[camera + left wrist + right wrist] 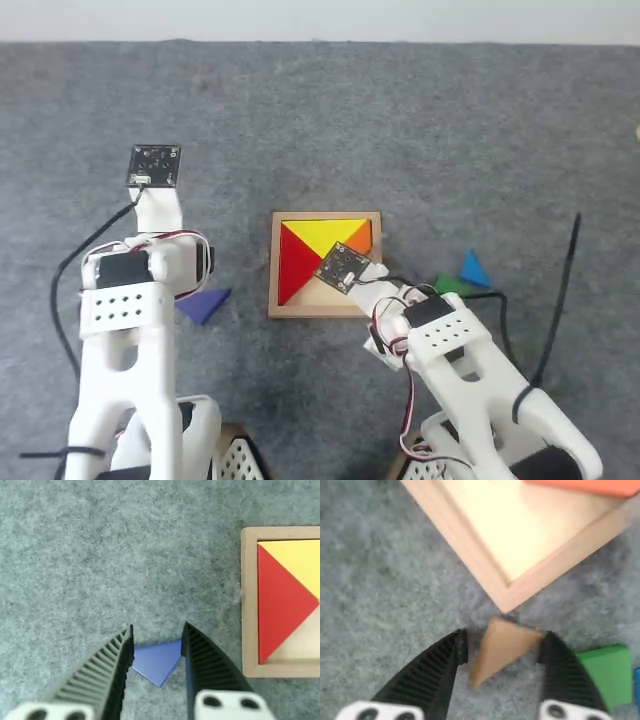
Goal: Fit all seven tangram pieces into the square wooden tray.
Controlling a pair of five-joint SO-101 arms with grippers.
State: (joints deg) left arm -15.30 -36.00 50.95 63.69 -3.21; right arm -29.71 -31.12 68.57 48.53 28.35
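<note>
The square wooden tray [325, 312] lies mid-table holding a red triangle [295, 265], a yellow triangle [320, 235] and an orange piece [362, 235]. My left gripper [157, 637] is left of the tray [248, 605], its fingers hovering above a blue-violet piece [157, 662] that rests on the carpet [205, 303]. My right gripper [502, 645] is just outside the tray's near right corner [507, 597], closing around a tan triangle [500, 647]. The tray floor beside that corner is bare wood.
A green piece [452, 285] and a blue triangle [473, 268] lie on the grey carpet right of the tray, close to my right arm; the green piece [605, 672] is beside one finger. Black cables trail at the right. Open carpet stretches behind the tray.
</note>
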